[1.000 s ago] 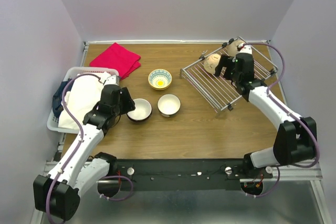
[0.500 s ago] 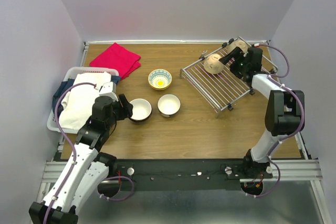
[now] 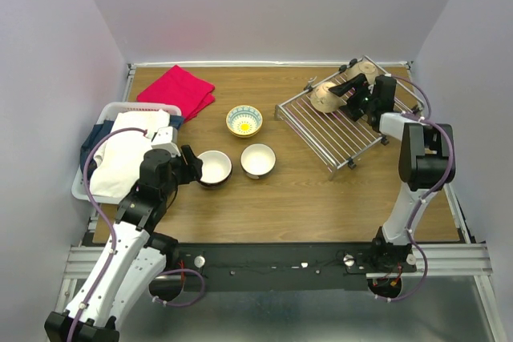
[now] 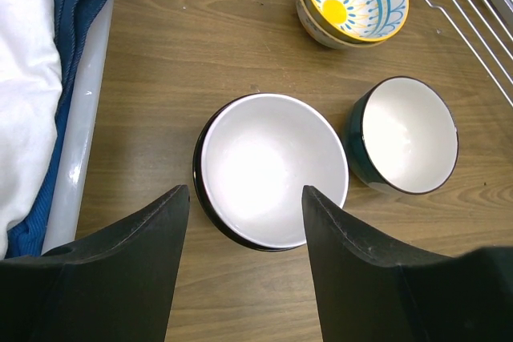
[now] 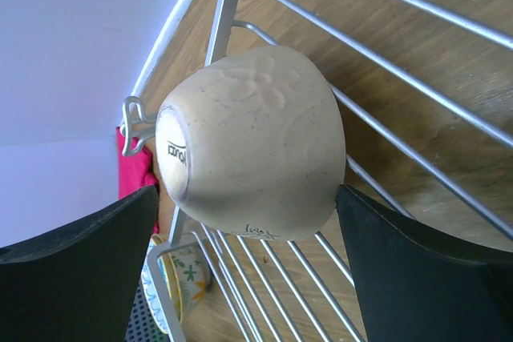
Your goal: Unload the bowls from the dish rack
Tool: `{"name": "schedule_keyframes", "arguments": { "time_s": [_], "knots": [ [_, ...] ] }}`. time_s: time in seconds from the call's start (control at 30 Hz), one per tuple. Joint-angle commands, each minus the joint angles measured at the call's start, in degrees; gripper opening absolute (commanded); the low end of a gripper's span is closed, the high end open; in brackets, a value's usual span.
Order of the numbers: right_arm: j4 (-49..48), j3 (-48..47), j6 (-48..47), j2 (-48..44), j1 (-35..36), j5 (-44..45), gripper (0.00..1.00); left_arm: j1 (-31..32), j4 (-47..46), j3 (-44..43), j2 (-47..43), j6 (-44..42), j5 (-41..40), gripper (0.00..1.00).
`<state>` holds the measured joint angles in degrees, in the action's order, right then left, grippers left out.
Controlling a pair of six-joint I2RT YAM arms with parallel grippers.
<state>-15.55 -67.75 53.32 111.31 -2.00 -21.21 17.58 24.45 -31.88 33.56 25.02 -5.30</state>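
Note:
The silver wire dish rack (image 3: 341,127) sits at the back right. A tan bowl (image 3: 323,96) lies tipped on its far end, and a second tan bowl (image 3: 360,71) stands behind it, partly hidden. My right gripper (image 3: 349,90) is open around the first tan bowl (image 5: 248,146); its fingers (image 5: 417,270) flank it, the right one at its rim. On the table are a floral bowl (image 3: 244,121), a dark bowl with a white inside (image 3: 213,167) and a teal bowl (image 3: 258,160). My left gripper (image 4: 244,198) is open and empty, just short of the dark bowl (image 4: 272,167).
A white plastic basket (image 3: 90,190) with white and blue cloth stands at the left. A red cloth (image 3: 178,90) lies at the back left. The rack's corner (image 4: 473,6) shows in the left wrist view. The side walls stand close to the table's edges.
My right arm has folded back toward the far right, and its gripper now sits around the tan bowl. My left arm has stayed close to the dark bowl.

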Motion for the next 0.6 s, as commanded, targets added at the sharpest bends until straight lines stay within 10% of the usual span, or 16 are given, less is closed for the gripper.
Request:
{"name": "schedule_keyframes", "arguments": {
  "time_s": [0.0,0.57],
  "knots": [
    [-9.1,2.5,6.7,3.4,-0.7,-4.1,1.00,-0.3,-1.3,0.5,-0.7,-0.8,-1.1,0.67],
    [-12.5,4.9,11.9,5.9,-1.3,-0.7,0.98,-0.4,-1.6,0.6,-0.7,-0.7,-0.9,0.67]
  ]
}}
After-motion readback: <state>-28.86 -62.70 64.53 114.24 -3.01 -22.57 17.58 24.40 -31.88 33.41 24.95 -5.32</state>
